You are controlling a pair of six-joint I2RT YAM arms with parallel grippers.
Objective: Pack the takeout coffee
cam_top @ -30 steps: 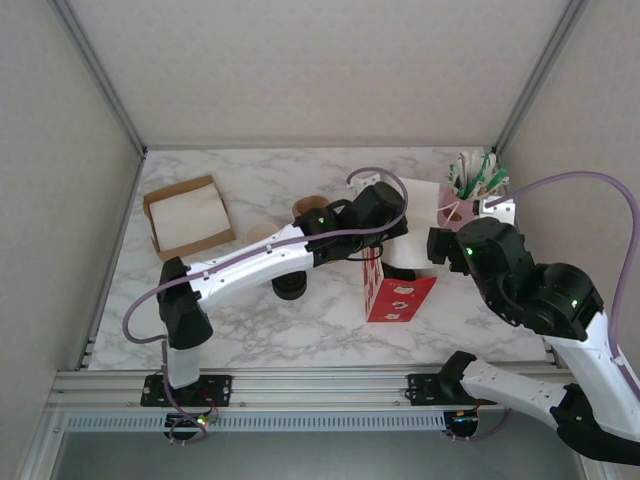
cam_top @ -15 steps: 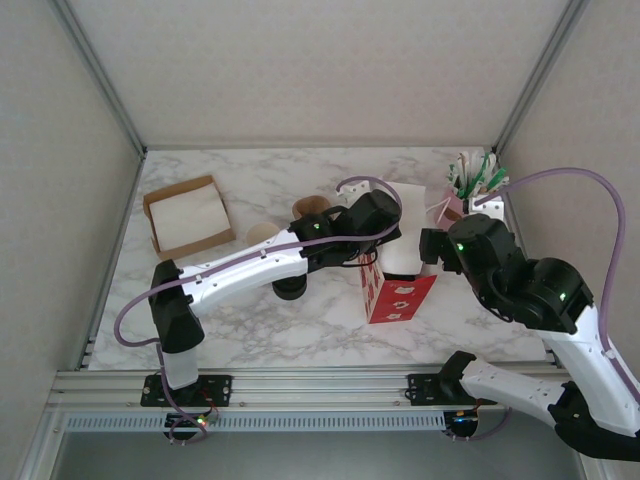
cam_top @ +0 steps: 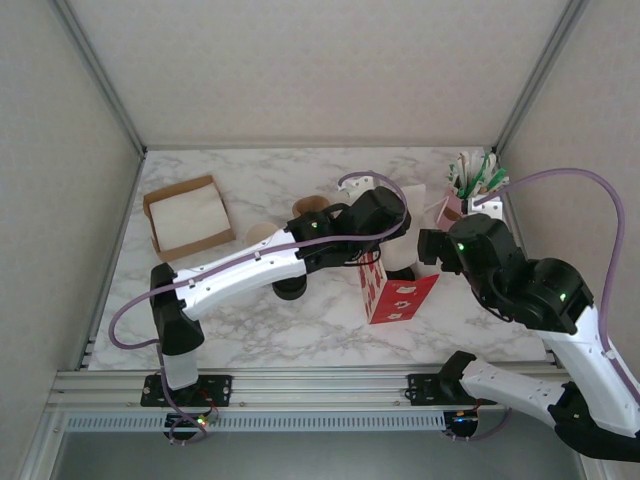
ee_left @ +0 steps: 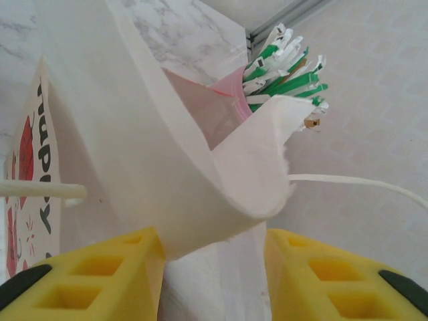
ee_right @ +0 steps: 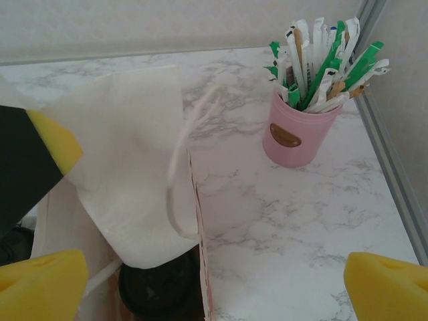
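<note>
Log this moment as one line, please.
left pincer: open, astride top flap of white paper bag with red side | right pincer: open, empty | round black plastic lid: below flap

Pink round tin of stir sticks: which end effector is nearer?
Right. The right end effector faces the pink round tin with nothing between; the left end effector is farther, at the red-and-white paper bag that stands between.

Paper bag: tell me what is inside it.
A round black lid shows low inside the paper bag; whatever is under the lid is covered by the bag's white paper.
</note>
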